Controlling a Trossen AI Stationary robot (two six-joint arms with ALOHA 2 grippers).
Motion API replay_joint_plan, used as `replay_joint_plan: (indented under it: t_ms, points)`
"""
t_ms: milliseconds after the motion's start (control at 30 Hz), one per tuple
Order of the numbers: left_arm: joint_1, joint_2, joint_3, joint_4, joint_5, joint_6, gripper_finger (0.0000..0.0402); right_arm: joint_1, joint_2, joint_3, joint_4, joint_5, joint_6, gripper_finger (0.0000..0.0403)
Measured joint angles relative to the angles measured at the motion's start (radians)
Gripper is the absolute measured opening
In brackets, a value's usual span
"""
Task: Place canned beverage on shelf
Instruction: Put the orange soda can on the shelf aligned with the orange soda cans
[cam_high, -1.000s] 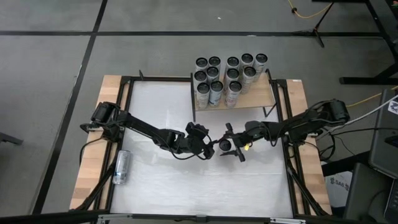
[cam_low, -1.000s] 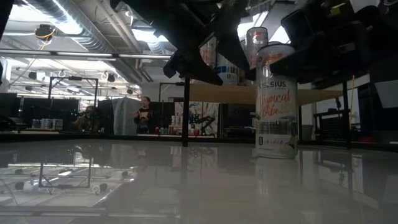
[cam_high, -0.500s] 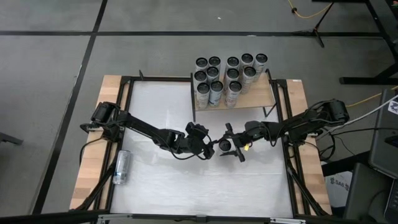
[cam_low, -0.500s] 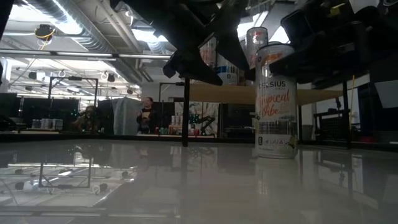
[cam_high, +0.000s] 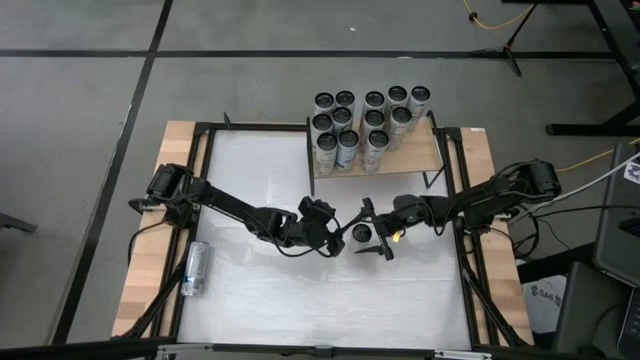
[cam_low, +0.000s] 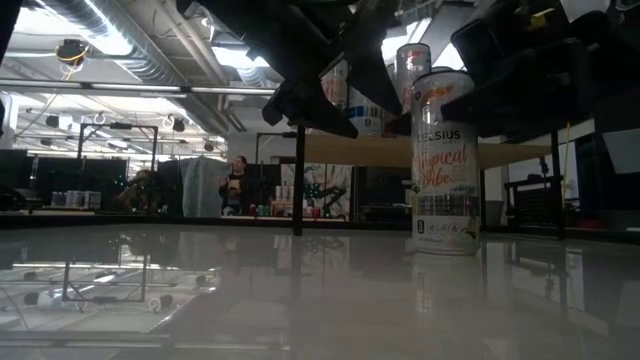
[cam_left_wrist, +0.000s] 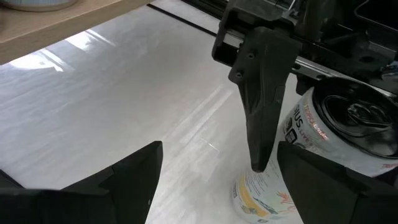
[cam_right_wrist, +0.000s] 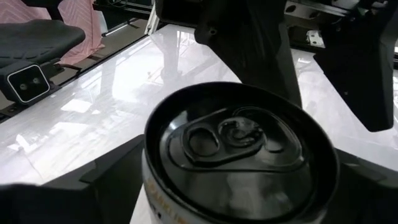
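A white printed beverage can (cam_high: 361, 233) stands upright on its base on the white tabletop, near the table's middle; the low view shows it as well (cam_low: 445, 160). My right gripper (cam_high: 368, 231) is open, one finger on each side of the can's upper part, and the can's dark top (cam_right_wrist: 239, 146) fills the right wrist view. My left gripper (cam_high: 337, 241) hangs open just left of the can and holds nothing; the can is not between its fingers (cam_left_wrist: 134, 177). The shelf (cam_high: 412, 156), a pale wood board on black posts, stands behind them.
Several upright cans (cam_high: 370, 125) crowd the shelf's far and left parts; its near right part is bare board. Another can (cam_high: 196, 268) lies on its side at the table's left edge. Black frame rails (cam_high: 462, 200) run along the table's sides.
My right gripper has opened around the can and let go of it, without moving otherwise. The can stands upright in the same spot on the table.
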Motion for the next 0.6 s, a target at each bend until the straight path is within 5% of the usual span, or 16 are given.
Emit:
replay_joint_plan:
  t_ms: [600]
  points:
    - [0.000,0.000,0.000,-0.013,-0.003,0.000,0.0312,0.000,-0.047,0.065,-0.010,-0.001,0.137,0.0374]
